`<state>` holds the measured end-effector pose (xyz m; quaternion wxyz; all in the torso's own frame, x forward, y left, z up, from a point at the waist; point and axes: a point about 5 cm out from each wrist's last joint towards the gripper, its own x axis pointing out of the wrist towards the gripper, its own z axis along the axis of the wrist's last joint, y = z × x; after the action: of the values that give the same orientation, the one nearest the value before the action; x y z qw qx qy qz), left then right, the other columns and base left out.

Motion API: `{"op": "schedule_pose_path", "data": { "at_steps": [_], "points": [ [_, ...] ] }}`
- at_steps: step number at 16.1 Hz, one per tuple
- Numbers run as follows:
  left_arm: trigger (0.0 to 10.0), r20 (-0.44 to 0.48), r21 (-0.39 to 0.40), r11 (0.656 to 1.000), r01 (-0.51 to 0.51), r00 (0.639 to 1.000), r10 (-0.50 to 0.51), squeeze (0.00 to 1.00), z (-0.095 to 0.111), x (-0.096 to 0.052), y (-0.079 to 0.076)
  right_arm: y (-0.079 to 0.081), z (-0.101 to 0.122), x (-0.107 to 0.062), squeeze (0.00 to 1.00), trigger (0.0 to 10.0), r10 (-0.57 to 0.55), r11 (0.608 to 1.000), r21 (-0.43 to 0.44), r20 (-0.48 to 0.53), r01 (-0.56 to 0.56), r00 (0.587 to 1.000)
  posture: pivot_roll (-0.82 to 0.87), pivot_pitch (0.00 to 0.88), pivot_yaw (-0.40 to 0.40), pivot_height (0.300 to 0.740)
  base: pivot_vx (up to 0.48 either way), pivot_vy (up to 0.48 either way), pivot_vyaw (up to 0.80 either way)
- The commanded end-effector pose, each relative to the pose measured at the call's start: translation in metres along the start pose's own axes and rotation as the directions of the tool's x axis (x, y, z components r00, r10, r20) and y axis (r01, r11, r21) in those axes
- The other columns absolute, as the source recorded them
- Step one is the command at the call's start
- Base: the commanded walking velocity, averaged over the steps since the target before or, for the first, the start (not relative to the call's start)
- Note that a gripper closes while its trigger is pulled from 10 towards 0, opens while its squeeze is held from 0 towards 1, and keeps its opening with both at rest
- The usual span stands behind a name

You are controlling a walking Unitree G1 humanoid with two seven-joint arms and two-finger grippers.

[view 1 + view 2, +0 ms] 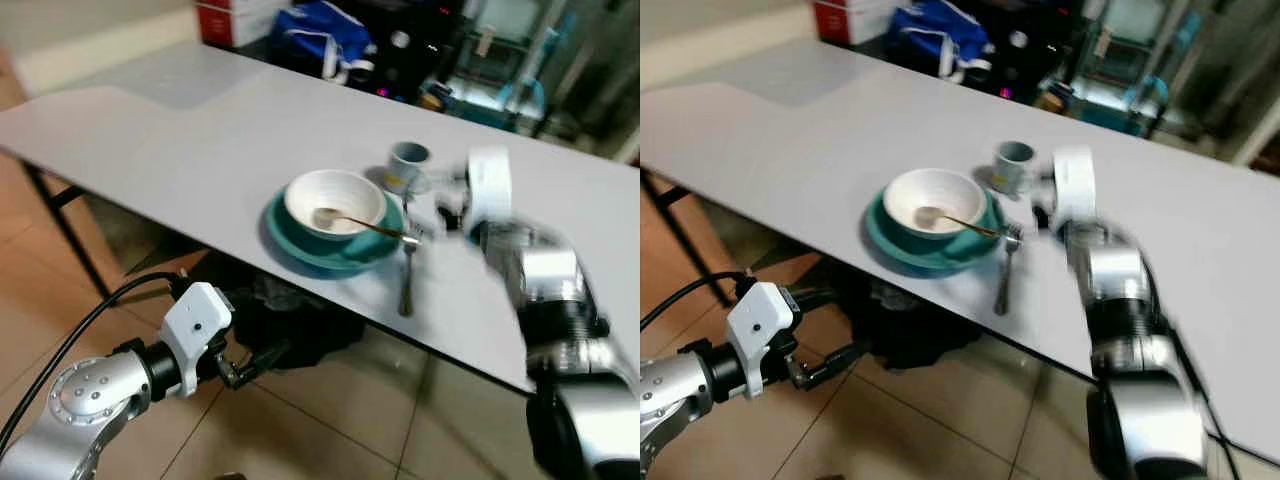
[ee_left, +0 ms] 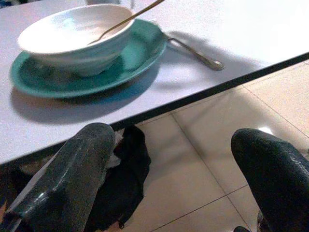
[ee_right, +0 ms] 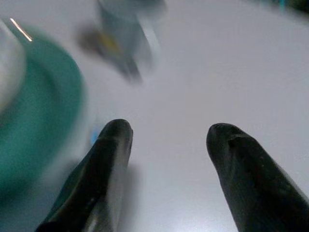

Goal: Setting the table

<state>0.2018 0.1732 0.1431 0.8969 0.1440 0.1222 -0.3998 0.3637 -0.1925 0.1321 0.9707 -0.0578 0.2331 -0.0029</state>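
Observation:
A white bowl [image 1: 335,203] with a gold spoon [image 1: 362,226] in it sits on a teal plate [image 1: 300,243] near the front edge of the white table [image 1: 170,140]. A fork [image 1: 407,275] lies just right of the plate. Behind it stands a small grey-blue cup [image 1: 408,165]. My right gripper [image 3: 166,133] hovers open and empty just above the tabletop, right of the plate and close to the cup [image 3: 128,29], blurred by motion. My left gripper [image 2: 188,140] is open and empty, low in front of the table edge, below the plate [image 2: 140,53].
A black bag [image 1: 290,320] lies on the tiled floor under the table. A blue bag [image 1: 325,35] and a red box [image 1: 225,20] sit beyond the far edge. A black table leg [image 1: 65,225] stands at the left.

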Motion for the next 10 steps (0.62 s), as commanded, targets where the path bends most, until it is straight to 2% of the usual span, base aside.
{"op": "schedule_pose_path", "data": {
  "at_steps": [1,3,4,7,9,10],
  "points": [
    [10.0,0.005,0.006,1.0,0.019,1.0,-0.019,0.0,0.002,0.001,-0.003,0.001,0.002,-0.005,1.0,10.0,-0.017,1.0,0.013,0.016,0.017,1.0,0.01,0.0,-0.061,0.74,0.0,0.0,0.0],
    [10.0,0.004,0.007,1.0,0.018,1.0,-0.018,0.0,0.002,0.0,-0.003,0.012,-0.02,-0.008,1.0,10.0,0.008,0.999,0.036,-0.035,-0.006,0.999,0.01,0.0,-0.055,0.74,0.0,0.0,0.0],
    [10.0,0.004,0.007,1.0,0.018,1.0,-0.018,0.0,0.002,0.0,-0.003,0.022,-0.023,-0.009,1.0,10.0,0.055,0.995,0.081,-0.04,-0.052,0.998,0.01,0.0,-0.055,0.74,0.0,0.0,0.0],
    [10.0,0.004,0.007,1.0,0.017,1.0,-0.017,0.0,0.002,0.0,-0.002,0.044,-0.015,-0.013,1.0,10.0,0.156,0.978,0.143,0.003,-0.155,0.988,0.01,0.0,-0.054,0.74,0.0,0.0,0.0],
    [10.0,0.001,0.007,1.0,0.014,1.0,-0.015,0.0,0.002,0.001,-0.002,0.056,-0.017,-0.015,1.0,10.0,0.181,0.981,0.07,-0.035,-0.179,0.983,0.01,0.0,-0.058,0.74,0.0,0.0,0.0],
    [10.0,0.001,0.006,1.0,0.013,1.0,-0.013,0.0,0.002,0.001,-0.002,0.057,-0.021,-0.014,0.88,10.0,0.168,0.986,0.031,-0.058,-0.167,0.984,0.01,0.0,-0.059,0.74,0.0,0.0,0.0]
  ]
}}
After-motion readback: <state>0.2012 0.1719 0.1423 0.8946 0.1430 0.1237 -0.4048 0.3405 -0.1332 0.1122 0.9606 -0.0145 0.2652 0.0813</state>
